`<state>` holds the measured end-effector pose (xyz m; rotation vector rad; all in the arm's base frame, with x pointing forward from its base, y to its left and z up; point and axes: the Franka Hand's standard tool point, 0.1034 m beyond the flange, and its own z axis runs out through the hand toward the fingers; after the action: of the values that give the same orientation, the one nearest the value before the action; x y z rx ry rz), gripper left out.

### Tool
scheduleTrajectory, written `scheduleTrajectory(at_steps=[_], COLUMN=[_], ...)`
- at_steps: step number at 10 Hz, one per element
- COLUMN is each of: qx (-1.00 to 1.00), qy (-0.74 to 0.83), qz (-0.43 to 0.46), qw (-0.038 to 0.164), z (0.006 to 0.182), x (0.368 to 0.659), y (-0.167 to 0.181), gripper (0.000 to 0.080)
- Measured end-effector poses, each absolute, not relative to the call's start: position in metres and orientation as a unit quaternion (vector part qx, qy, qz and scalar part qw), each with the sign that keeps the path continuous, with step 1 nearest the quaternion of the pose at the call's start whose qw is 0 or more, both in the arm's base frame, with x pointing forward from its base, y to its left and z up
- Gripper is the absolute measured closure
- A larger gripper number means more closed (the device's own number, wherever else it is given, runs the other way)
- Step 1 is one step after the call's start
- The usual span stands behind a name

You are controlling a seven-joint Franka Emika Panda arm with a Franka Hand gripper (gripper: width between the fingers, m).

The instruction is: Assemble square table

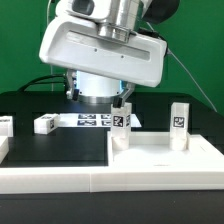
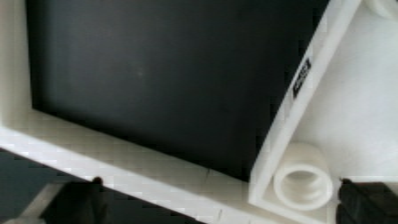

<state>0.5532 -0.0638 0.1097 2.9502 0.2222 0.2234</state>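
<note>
White tabletop (image 1: 165, 152): lies flat on the black table (image 1: 60, 145), toward the exterior view's right, tucked against the long rail (image 1: 60, 182) that runs along the front.
Standing legs: two are upright on the slab. The near leg (image 1: 122, 121) is at the corner toward the exterior view's left and the far leg (image 1: 179, 115) is toward the right, both with tags facing the camera.
Loose leg (image 1: 45, 124): lies on its side on the black table, well apart from the slab, toward the exterior view's left. Another white piece at that edge is cut off by the frame.
Marker board (image 1: 92, 120): lies flat behind, between the loose leg and the near leg.
Gripper (image 1: 120, 103): hangs just beside the near leg. In the wrist view the gripper (image 2: 222, 200) is spread wide, a dark fingertip (image 2: 71, 197) on either side and nothing pinched between.
Socket (image 2: 302, 184): a round rimmed opening shows at a corner of the tabletop (image 2: 347, 110) in the wrist view. I cannot tell whether it is empty.
Step in hand: I'd say leg fitting, roughly halfway, with two legs up and at least one waiting.
Next move: I'd judge it either closes on the near leg to seat it tighter or travels to the loose leg. Picking up the loose leg calls for a square grasp across its body, then lining it up over an open corner socket.
</note>
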Motion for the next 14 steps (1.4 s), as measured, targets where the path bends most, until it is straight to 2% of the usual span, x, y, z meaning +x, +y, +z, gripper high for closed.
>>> scheduleTrajectory(at_steps=[4,5,7,11,14], qx=[0.992,0.992,0.991,0.991,0.996], qy=[0.071,0.064,0.071,0.072,0.013], qz=[0.075,0.079,0.078,0.075,0.06], qw=[0.073,0.076,0.079,0.079,0.064], z=[0.102,0.098,0.091,0.09,0.083], x=[0.497,0.489,0.492,0.49,0.445], y=[-0.117,-0.124,-0.11,-0.114,-0.16], gripper=[0.015,0.015,0.015,0.015,0.015])
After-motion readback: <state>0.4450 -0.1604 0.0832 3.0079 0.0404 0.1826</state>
